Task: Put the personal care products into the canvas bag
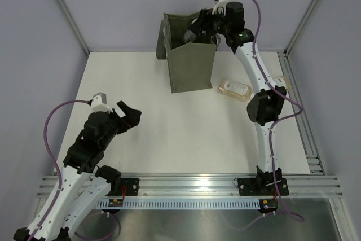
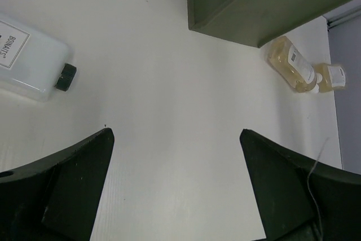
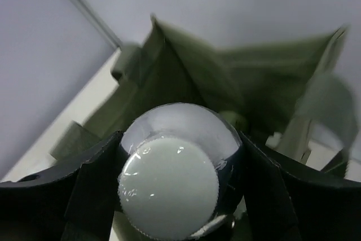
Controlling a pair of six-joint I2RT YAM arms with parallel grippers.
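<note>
The olive canvas bag (image 1: 192, 60) stands upright at the back of the table, its mouth open. My right gripper (image 1: 196, 30) is over that mouth, shut on a silver bottle (image 3: 181, 121) whose white cap (image 3: 169, 190) faces the wrist camera; the bag's inside (image 3: 192, 77) lies behind it. An amber bottle (image 1: 234, 89) lies on the table just right of the bag, also in the left wrist view (image 2: 290, 63). A pale bottle with a dark cap (image 2: 28, 60) lies near my left gripper (image 1: 128, 115), which is open and empty above bare table (image 2: 176, 134).
A small beige item (image 2: 337, 75) lies beside the amber bottle's cap, near the right arm (image 1: 264, 105). Metal rails run along the table's right edge (image 1: 302, 122) and front edge (image 1: 186, 184). Grey walls enclose the back and sides.
</note>
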